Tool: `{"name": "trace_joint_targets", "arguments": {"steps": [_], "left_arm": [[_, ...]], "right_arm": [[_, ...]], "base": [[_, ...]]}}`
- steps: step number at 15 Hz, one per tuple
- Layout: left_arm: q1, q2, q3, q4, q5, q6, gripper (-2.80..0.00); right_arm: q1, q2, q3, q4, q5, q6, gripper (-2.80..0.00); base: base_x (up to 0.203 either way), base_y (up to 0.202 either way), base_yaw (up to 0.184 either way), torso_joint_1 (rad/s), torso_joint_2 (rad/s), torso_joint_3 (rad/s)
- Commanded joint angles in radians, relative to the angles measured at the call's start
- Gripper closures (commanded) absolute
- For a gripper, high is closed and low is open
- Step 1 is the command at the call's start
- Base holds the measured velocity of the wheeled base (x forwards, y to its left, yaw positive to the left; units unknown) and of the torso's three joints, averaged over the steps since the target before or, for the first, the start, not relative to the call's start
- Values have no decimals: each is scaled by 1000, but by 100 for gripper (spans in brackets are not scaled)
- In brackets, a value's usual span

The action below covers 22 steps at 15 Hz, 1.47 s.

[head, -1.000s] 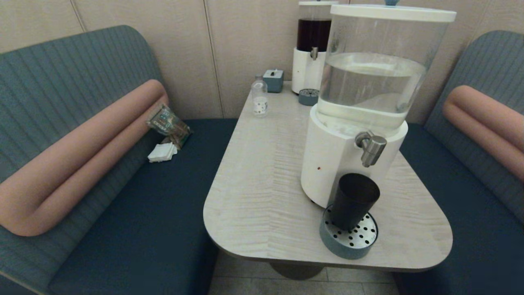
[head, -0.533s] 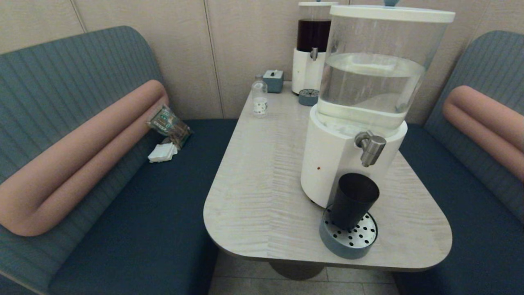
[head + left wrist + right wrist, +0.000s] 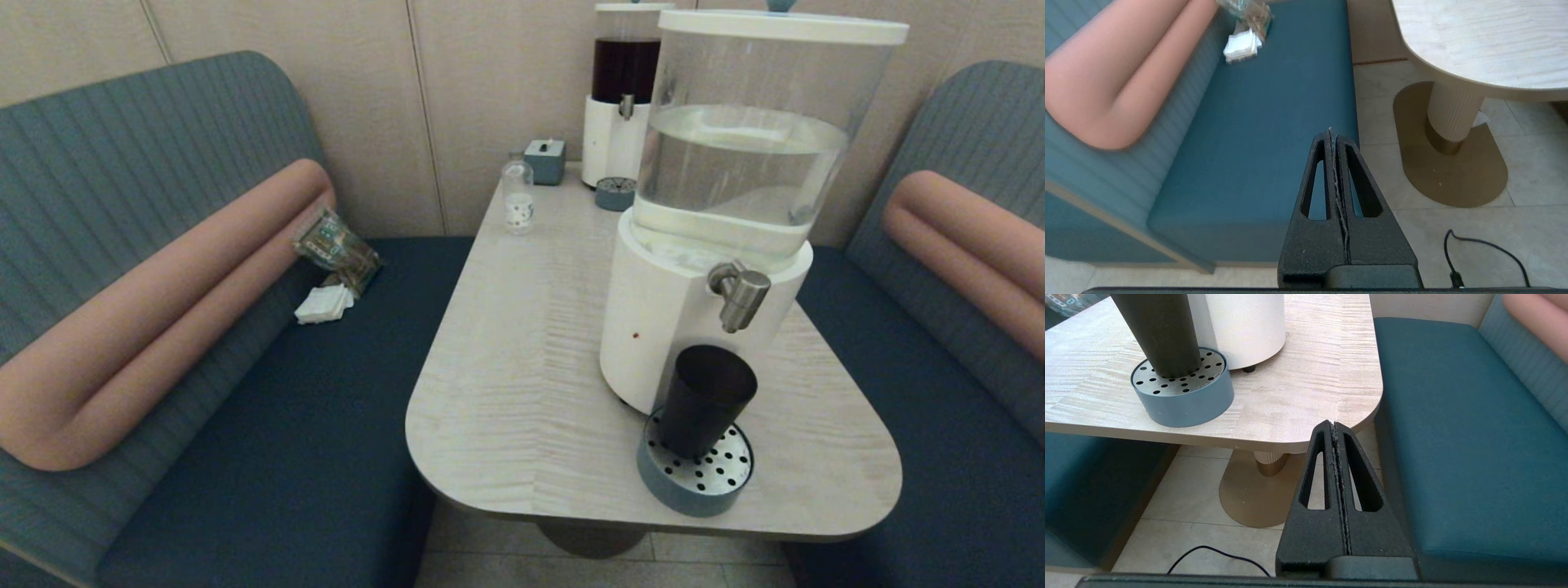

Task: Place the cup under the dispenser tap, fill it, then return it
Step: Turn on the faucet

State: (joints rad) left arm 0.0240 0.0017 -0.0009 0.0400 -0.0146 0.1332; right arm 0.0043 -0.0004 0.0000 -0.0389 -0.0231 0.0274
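The matte black cup (image 3: 703,399) stands upright on a round blue-grey drip tray (image 3: 694,480), a little in front of and below the brushed-steel dispenser tap (image 3: 740,295). The tap belongs to the big white-based dispenser (image 3: 665,318) with a wide clear tank. No gripper shows in the head view. In the right wrist view the cup (image 3: 1157,330) rests on the tray (image 3: 1184,398), and my right gripper (image 3: 1334,425) is shut and empty, low beside the table's near corner. My left gripper (image 3: 1330,132) is shut and empty over the bench seat and floor, away from the table.
A slimmer dark-liquid dispenser (image 3: 622,90), a small clear bottle (image 3: 517,196) and a small blue box (image 3: 545,160) stand at the far end of the table (image 3: 522,359). Blue benches (image 3: 269,457) flank both sides. A snack bag (image 3: 336,247) and napkins lie on the left bench.
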Motion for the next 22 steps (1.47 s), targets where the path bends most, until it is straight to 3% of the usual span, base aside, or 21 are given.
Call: {"name": "trace_joint_targets", "arguments": {"steps": [1, 3, 6, 18, 20, 22], "left_arm": [[-1, 1, 1, 6, 4, -1, 0], [-1, 0, -1, 8, 0, -5, 0], [-3, 0, -1, -2, 8, -103, 0], [-3, 0, 1, -3, 8, -96, 0], [-3, 0, 1, -2, 8, -96, 0], [-3, 0, 1, -3, 8, -96, 0]], "right_arm": [[0, -1, 14, -1, 0, 0, 0], [0, -1, 14, -1, 0, 0, 0], [0, -1, 14, 1, 0, -9, 0], [0, -3, 14, -5, -8, 2, 0], [0, -3, -47, -35, -18, -8, 0], [-1, 3, -225, -3, -25, -12, 0]], "base": [[0, 0, 0, 0, 0, 0], [0, 0, 0, 0, 0, 0], [0, 0, 0, 0, 0, 0], [0, 0, 0, 0, 0, 0], [0, 0, 0, 0, 0, 0], [0, 0, 0, 0, 0, 0]]}}
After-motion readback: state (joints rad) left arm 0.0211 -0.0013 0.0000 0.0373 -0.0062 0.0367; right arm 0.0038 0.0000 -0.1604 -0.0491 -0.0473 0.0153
